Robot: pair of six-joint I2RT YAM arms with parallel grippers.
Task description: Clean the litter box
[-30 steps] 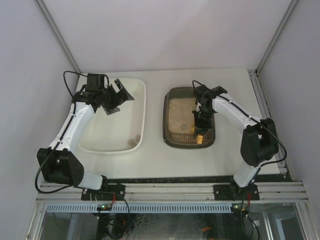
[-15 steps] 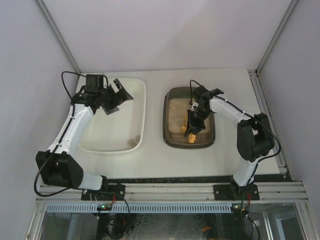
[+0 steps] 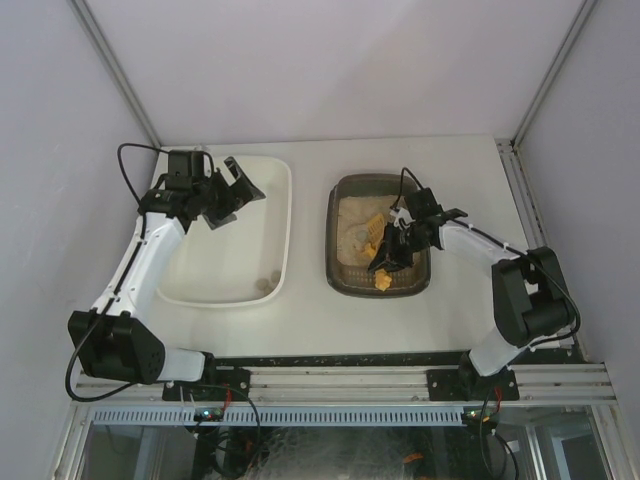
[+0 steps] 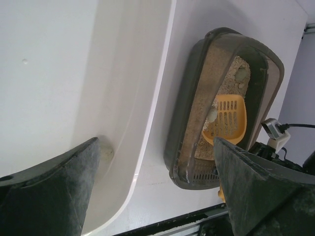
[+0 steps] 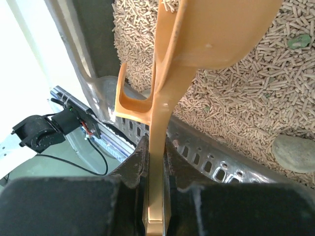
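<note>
At the litter box (image 3: 332, 240), the right gripper (image 3: 396, 245) clamps an orange scoop (image 3: 374, 233) by its handle.
The box sits right of the white tub (image 3: 225, 262), the scoop's slotted head over its litter; the left gripper (image 3: 228, 194) hovers over the tub, jaws spread wide.

Dark grey-brown litter box (image 3: 345, 283), pale beige pellet litter (image 3: 351, 214), orange slotted scoop (image 3: 374, 236), plain white tub (image 3: 286, 215).

Right end effector (image 3: 394, 250) gripping orange scoop (image 3: 373, 236), litter box (image 3: 333, 245) beneath; white tub (image 3: 286, 225) beside
</note>
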